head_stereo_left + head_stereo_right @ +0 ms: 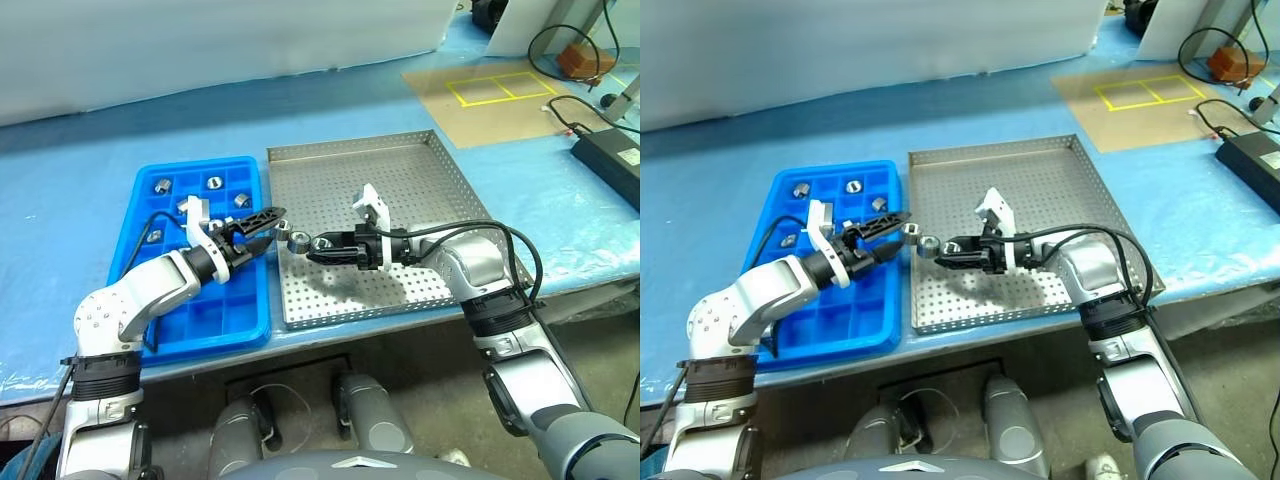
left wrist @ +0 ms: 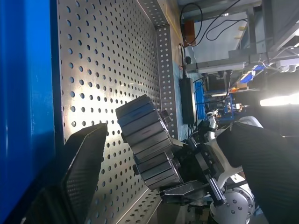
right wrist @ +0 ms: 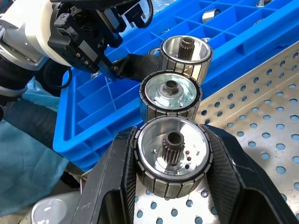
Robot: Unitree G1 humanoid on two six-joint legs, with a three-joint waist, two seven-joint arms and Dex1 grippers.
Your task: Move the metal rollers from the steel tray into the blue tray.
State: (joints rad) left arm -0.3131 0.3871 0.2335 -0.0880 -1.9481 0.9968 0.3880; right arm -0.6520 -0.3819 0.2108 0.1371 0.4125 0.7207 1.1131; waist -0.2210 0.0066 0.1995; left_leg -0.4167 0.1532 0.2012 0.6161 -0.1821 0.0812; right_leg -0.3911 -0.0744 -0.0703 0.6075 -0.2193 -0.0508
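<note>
Grippers (image 1: 902, 232) (image 1: 943, 247) share rollers (image 1: 925, 243) (mid-air)

Blue-covered bench (image 1: 60, 190) — blue tray (image 1: 190, 325), steel tray (image 1: 400, 170) just beside it, tan mat (image 1: 490, 110), black power brick (image 1: 610, 160)

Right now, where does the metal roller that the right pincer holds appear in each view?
Left eye view: held roller near centre, above the steel tray.
Right eye view: just left of centre.
Left wrist view: the end of the roller row away from the blue.
Right wrist view: between the right pincer fingers.
Shared landmark: the blue tray.
</note>
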